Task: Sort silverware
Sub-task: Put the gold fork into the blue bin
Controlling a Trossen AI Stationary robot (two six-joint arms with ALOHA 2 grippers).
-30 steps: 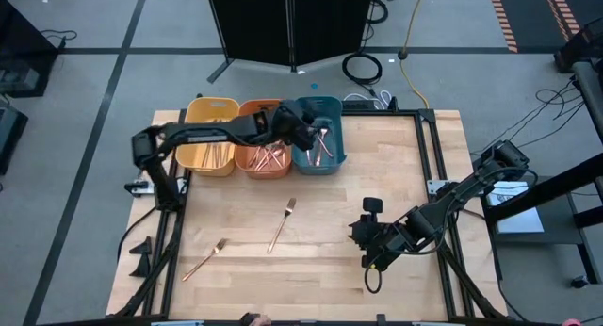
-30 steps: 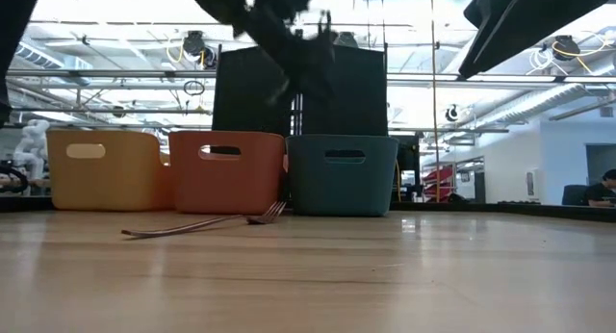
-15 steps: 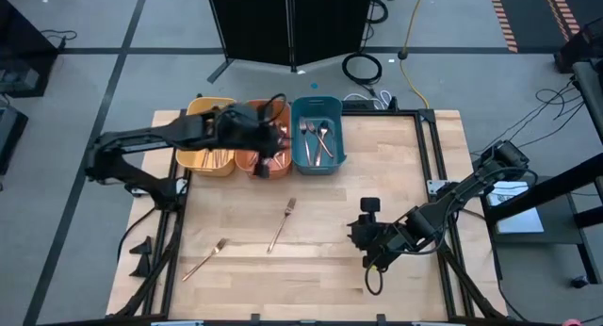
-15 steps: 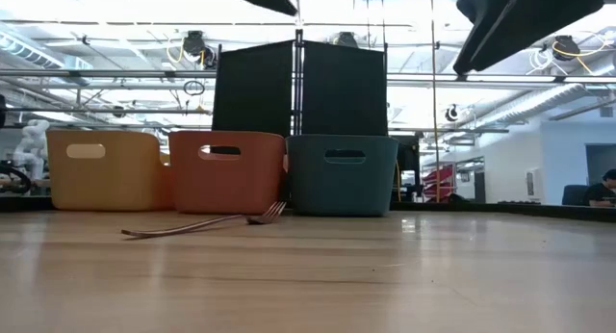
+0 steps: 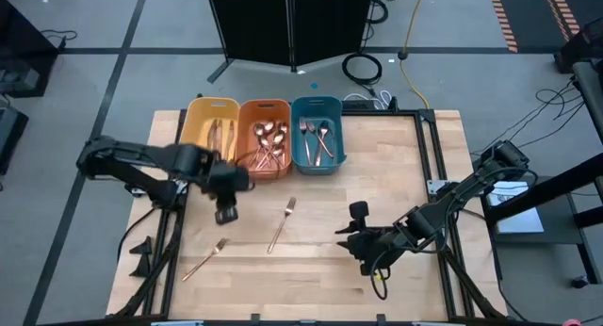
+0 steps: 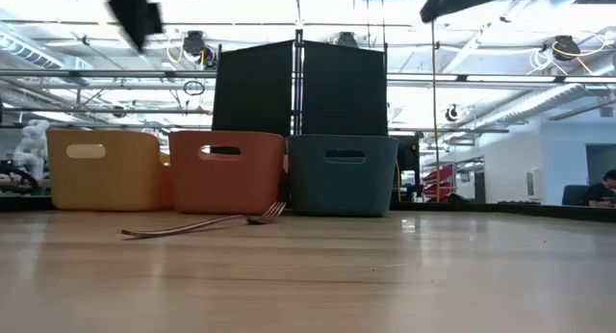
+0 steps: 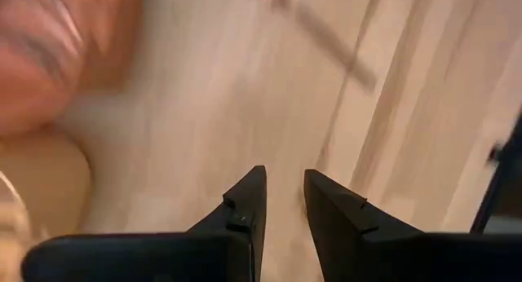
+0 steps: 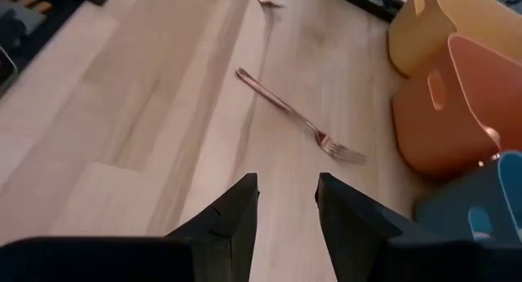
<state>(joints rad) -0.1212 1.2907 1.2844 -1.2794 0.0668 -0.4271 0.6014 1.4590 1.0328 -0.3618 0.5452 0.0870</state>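
Two copper forks lie flat on the wood table: one fork (image 5: pixel 282 223) near the middle, also the fork (image 8: pixel 302 119) in the right wrist view and the fork (image 6: pixel 206 222) in the low view, and a second fork (image 5: pixel 204 259) toward the near left. More silverware lies in the yellow bin (image 5: pixel 212 112), the orange bin (image 5: pixel 266 169) and the teal bin (image 5: pixel 317 166). My left gripper (image 5: pixel 226 213) (image 7: pixel 284 180) hovers open over bare table in front of the yellow and orange bins. My right gripper (image 5: pixel 345 236) (image 8: pixel 285 184) is open, right of the middle fork, pointing at it.
The three bins stand side by side at the table's far edge, shown as the yellow bin (image 6: pixel 104 169), orange bin (image 6: pixel 227 171) and teal bin (image 6: pixel 342 174) in the low view. Black frame rails run along the table's left and right edges. Bare wood lies between the two forks and my right gripper.
My left gripper has swung from above the teal bin across the orange bin and toward the table's near-left, and now sits over the table in front of the bins. My right gripper has shifted a little toward the table's left. The forks on the table have stayed put.
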